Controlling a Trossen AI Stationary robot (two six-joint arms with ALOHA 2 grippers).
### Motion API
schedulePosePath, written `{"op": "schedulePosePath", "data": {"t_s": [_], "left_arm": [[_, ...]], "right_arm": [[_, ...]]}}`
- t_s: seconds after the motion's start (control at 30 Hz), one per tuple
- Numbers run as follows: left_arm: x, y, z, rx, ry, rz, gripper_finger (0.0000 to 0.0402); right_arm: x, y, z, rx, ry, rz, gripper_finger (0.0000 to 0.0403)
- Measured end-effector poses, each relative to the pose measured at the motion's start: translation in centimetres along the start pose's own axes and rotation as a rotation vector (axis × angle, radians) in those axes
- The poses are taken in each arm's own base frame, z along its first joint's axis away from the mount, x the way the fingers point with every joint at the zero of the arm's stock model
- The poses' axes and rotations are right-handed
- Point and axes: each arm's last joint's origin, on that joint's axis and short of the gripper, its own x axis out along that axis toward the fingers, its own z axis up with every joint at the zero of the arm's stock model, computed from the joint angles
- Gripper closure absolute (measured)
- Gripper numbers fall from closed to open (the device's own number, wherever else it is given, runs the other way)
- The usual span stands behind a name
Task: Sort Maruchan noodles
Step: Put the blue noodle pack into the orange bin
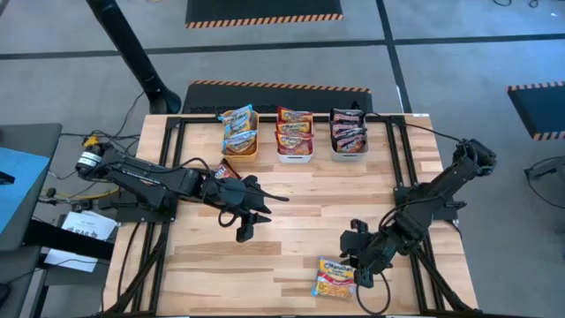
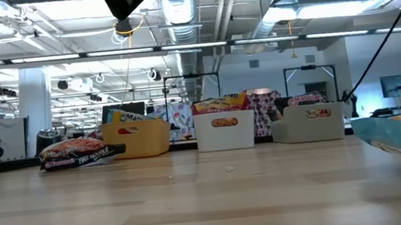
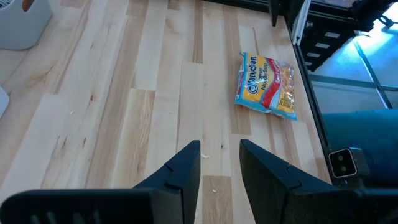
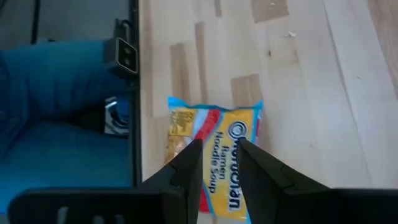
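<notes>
Right gripper (image 4: pixel 214 155), its dark fingers narrowly parted and empty, hovers over the yellow-and-blue plastic noodle packet (image 4: pixel 214 146) near the wooden table (image 1: pixel 300 194) edge, where an off-centre pinch could push it overboard; left gripper (image 1: pixel 252 208), likewise narrow, waits.

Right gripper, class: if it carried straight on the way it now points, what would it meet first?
Most likely the yellow-and-blue noodle packet lying near the table's front edge. The right gripper, jaws slightly apart and holding nothing, points down right over it in its wrist view. How far above it hangs is unclear.
</notes>
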Motion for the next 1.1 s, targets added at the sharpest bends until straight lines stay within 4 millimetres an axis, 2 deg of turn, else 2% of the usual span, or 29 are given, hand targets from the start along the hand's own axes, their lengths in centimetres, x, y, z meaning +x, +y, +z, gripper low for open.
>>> {"op": "schedulePosePath", "data": {"t_s": [0.23,0.5,1.1], "left_arm": [[0.0,0.0,0.0,0.0,0.0,0.0,0.0301],[0.0,0.0,0.0,-0.003,0.007,-0.005,0.0301],[0.0,0.0,0.0,-0.018,0.006,-0.007,0.0301]], "right_arm": [[0.2,0.2,0.0,-0.003,-0.009,0.015,0.0241],[3.5,1.6,-1.2,-0.109,0.067,0.038,0.0177],[10.4,0.7,-3.7,-0.107,0.349,-0.005,0.0173]]}}
